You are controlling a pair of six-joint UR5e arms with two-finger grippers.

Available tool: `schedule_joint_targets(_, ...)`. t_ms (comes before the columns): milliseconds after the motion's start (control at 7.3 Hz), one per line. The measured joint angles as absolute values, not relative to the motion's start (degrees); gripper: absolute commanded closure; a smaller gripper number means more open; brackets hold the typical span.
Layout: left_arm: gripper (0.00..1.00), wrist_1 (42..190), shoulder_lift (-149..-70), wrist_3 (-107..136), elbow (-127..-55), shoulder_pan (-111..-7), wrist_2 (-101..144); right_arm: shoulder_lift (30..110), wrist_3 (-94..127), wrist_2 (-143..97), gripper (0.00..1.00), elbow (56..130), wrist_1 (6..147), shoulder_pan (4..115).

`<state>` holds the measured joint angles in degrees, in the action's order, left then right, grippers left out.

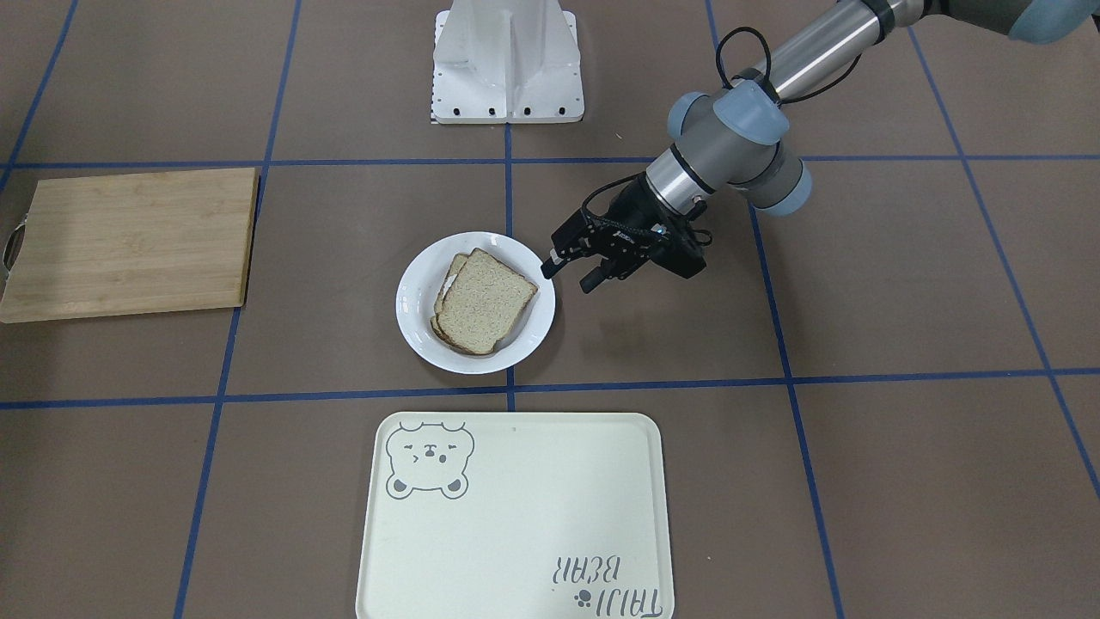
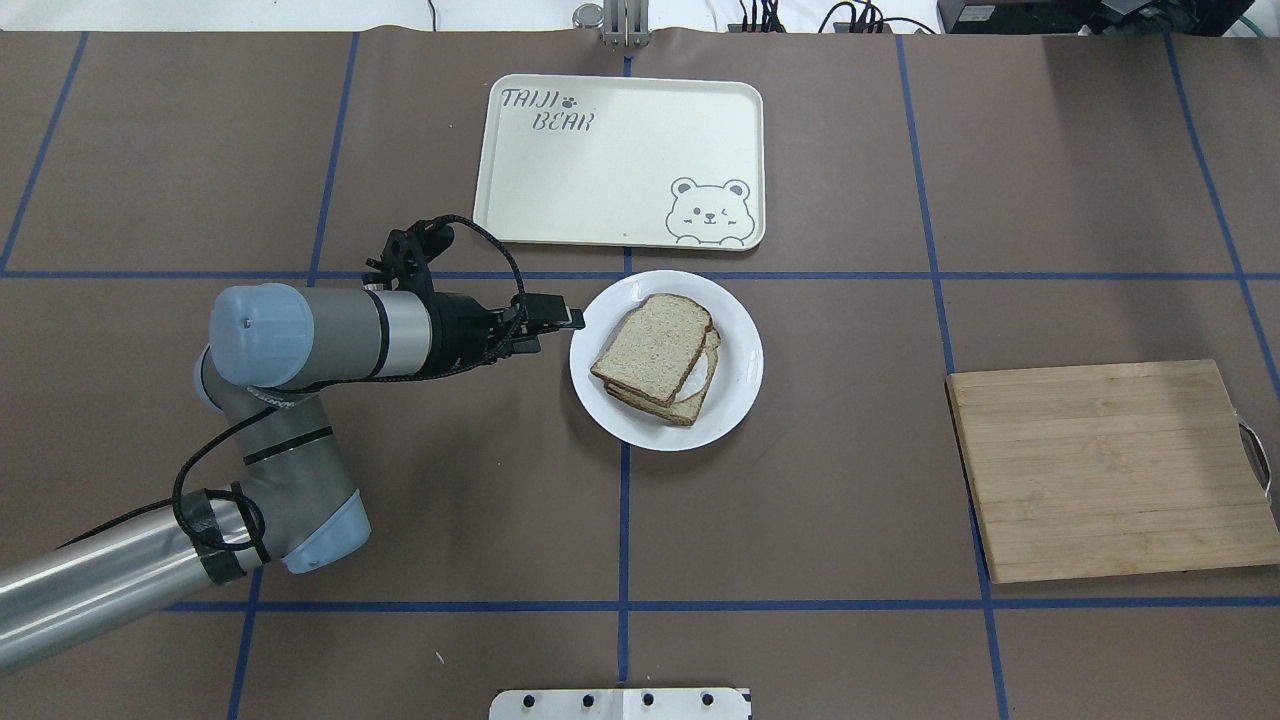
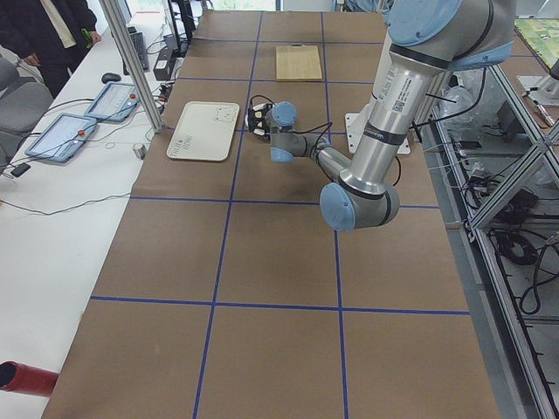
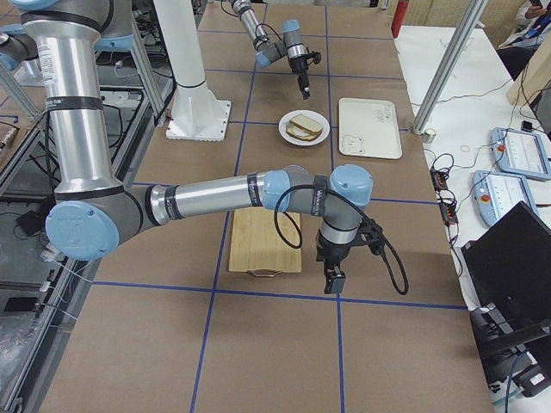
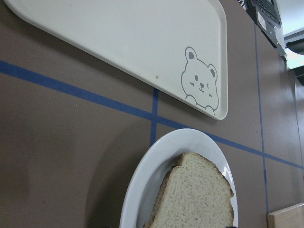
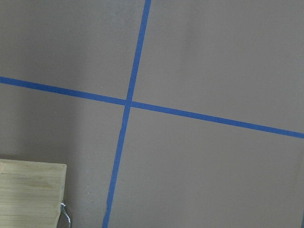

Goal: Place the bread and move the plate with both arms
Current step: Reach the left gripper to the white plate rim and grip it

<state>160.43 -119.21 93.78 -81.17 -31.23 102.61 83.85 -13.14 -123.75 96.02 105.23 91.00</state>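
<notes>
- The plain slice of pale speckled bread with a dark brown crust [image 1: 485, 297] lies at the centre of the front-facing view. It sits on top of a second slice, and a sliver of white shows between the two at their left edge.
- Both slices rest inside the round glossy white plate with a raised rim [image 1: 481, 365], which stands on the brown table marked with blue tape lines [image 1: 902, 284].
- The left arm's black two-finger gripper [image 1: 568, 277] comes in from the upper right of that view. Its fingers are spread apart and hold nothing. The nearer fingertip is right at the plate's right rim, but hovers above it without touching.
- In the left wrist view, the plate and bread fill the lower middle.
- The cream rectangular tray with a bear drawing [image 1: 516, 516] lies just below the plate, apart from it.
- The rectangular light wooden cutting board [image 1: 129, 245] sits at the left edge, well apart from the plate.
- The right arm's black gripper [image 4: 331, 280] shows only in the lower centre of the right-side view, pointing down just beside the board's near end. I cannot tell whether its fingers are parted.
</notes>
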Motion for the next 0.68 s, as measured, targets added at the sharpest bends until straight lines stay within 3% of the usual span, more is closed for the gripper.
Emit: schedule_joint_targets(685, 0.55, 162.0, -121.8, 94.4, -75.3, -30.7, 102.0, 83.8, -13.1, -124.6, 0.0, 96.0, 105.2, 91.0)
